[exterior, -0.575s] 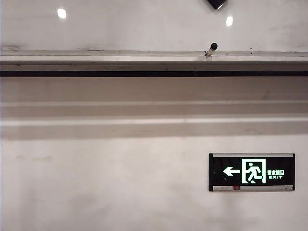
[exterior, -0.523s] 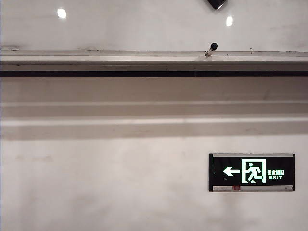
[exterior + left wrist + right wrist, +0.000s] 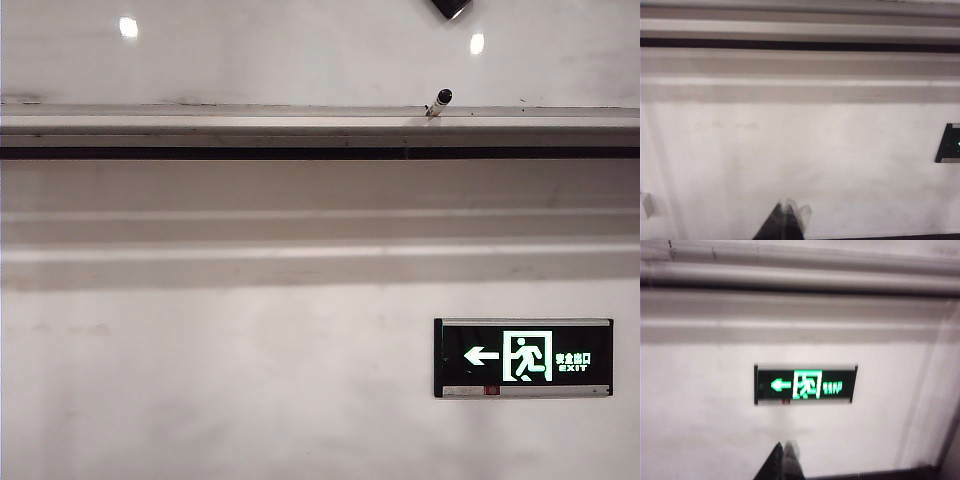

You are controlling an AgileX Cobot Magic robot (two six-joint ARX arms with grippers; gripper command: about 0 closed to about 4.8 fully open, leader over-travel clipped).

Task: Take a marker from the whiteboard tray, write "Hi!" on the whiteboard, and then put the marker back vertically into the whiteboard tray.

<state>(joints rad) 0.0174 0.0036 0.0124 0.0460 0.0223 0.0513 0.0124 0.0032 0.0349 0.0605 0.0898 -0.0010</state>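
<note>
— Marker (image 3: 439, 101) first, since that's the whole job: neither arm has it. Start at the right gripper (image 3: 784, 452): its jaws are pressed together with nothing between them, aimed at the wall low down, under the exit sign (image 3: 805, 384).

— And the left gripper (image 3: 788, 215)?

— Its tips look drawn together as well, nothing pinched, pointed at bare wall below the mouldings. Neither gripper shows in the room camera, so both hang well short of the board.

— Where's the pen, then?

— Up on the whiteboard tray (image 3: 200, 128), right of the middle, leaning with its black cap uppermost against the whiteboard (image 3: 300, 50). It's tilted, not upright.

— Anything written?

— No. The glossy panel that shows above the ledge is blank, only two lamp reflections and a dark object poking in at the top edge; I can't tell what that is.

— So how far along?

— Right at the beginning, I'd say. Taking the pen, writing "Hi!" and standing it back in the tray all remain.
</note>
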